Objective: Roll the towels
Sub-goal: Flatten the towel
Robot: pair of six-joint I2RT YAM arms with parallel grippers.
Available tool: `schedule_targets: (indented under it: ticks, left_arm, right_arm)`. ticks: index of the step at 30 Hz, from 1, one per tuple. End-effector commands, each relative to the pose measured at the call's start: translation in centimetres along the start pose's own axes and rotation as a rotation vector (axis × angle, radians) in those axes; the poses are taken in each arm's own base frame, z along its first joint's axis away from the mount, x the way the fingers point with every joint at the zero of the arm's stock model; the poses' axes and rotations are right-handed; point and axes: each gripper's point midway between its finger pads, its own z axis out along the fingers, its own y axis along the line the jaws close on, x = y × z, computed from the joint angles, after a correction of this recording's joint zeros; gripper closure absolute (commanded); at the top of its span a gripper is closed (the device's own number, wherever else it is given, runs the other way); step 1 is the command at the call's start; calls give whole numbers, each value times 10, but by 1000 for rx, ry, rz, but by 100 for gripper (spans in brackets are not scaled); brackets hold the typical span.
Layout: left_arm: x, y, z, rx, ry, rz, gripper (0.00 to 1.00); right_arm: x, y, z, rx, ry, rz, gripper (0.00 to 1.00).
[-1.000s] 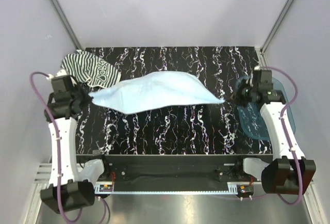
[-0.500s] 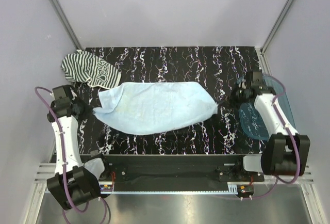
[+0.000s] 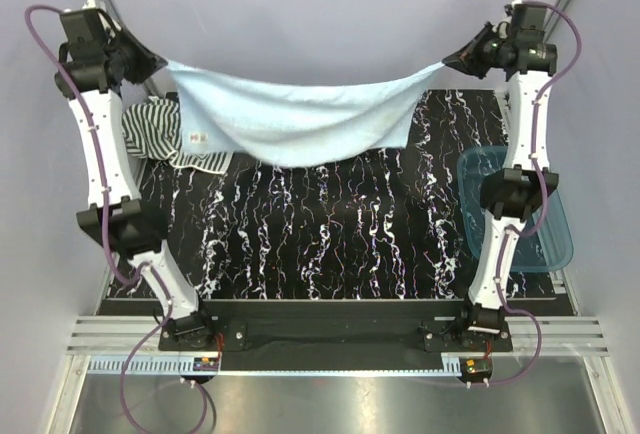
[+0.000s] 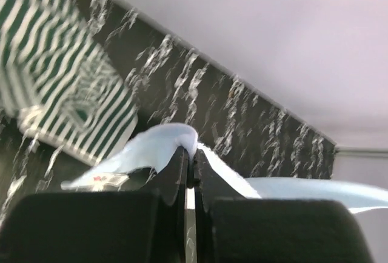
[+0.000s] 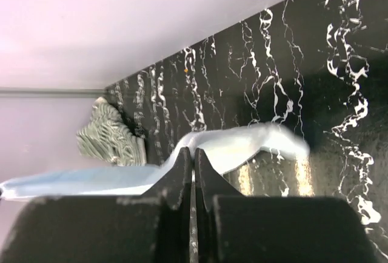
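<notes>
The black marble-patterned table (image 3: 330,244) is as it was, but the plain pale blue cloth towel (image 3: 300,119) is no longer on it. Half a second ago it lay spread across the middle of the tabletop. Now it hangs in the air across the upper part of the top view, slung like a hammock and sagging in the middle. Its long axis runs left to right, one end pointing to the upper left corner of the frame and the other to the upper right. To me this looks like a lift to stretch it out before laying it flat, and no rolling has begun. The translucent blue plastic tray (image 3: 555,224) sits at the right edge. The dark-and-white striped cloth towel (image 3: 150,134) lies crumpled at upper left, partly behind the blue one's hanging end. The left gripper (image 3: 150,62) and right gripper (image 3: 455,57) have swung up high, and both wrist views show their fingers pinched tight on a corner of the blue towel.
</notes>
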Motion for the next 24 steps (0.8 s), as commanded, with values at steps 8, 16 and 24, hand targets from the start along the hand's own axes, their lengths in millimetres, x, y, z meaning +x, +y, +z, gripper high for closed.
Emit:
schedule_targets:
  ticks: [8, 16, 24]
  left_arm:
    - [13, -19, -22, 125, 7, 40, 100]
    - [152, 97, -67, -72, 104, -23, 100]
    - [262, 188, -68, -279, 282, -255, 100]
  right_arm:
    - [11, -9, -45, -70, 43, 12, 100]
    - [118, -65, -82, 66, 126, 86, 100]
    - [265, -165, -89, 279, 282, 295, 100]
